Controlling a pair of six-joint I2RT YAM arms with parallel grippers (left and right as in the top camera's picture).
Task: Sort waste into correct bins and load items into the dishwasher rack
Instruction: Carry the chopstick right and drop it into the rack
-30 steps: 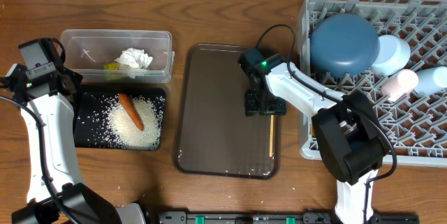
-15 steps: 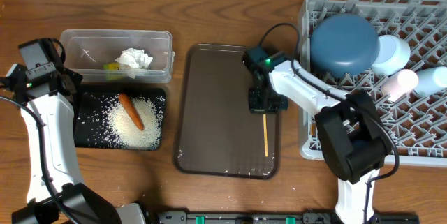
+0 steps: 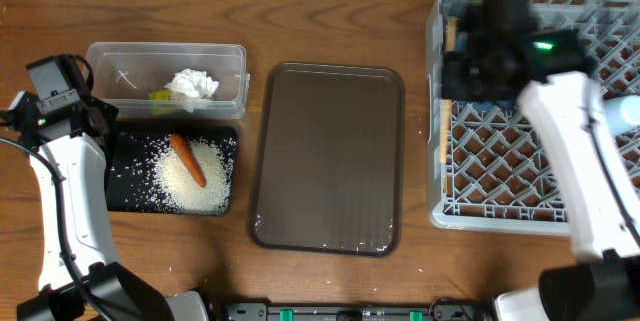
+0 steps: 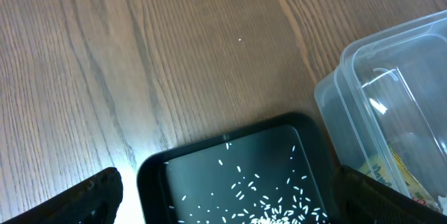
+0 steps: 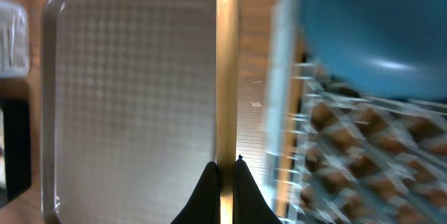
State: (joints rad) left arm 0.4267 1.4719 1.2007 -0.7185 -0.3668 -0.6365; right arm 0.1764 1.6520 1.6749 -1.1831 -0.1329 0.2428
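Observation:
My right gripper (image 5: 225,174) is shut on a thin wooden chopstick (image 5: 225,63), which runs straight out from the fingertips. In the overhead view the right gripper (image 3: 468,61) is blurred, high over the left side of the grey dishwasher rack (image 3: 500,186), with the chopstick (image 3: 443,131) along the rack's left wall. The blue dish (image 5: 377,21) lies in the rack. My left gripper (image 4: 237,206) is open above the far left corner of the black tray (image 3: 125,196), which holds rice (image 3: 195,183) and a carrot (image 3: 187,159). The clear tub (image 3: 110,56) contains tissue (image 3: 192,85) and a wrapper (image 3: 160,95).
The dark brown serving tray (image 3: 330,161) lies between the bins and the rack, with nothing on it. The clear tub (image 4: 391,105) sits just right of the left gripper. A pale blue item (image 3: 626,111) shows at the rack's right edge.
The right gripper closed on the chopstick on the brown tray, then rose and swung right to the rack's left side with it. The left arm has stayed still.

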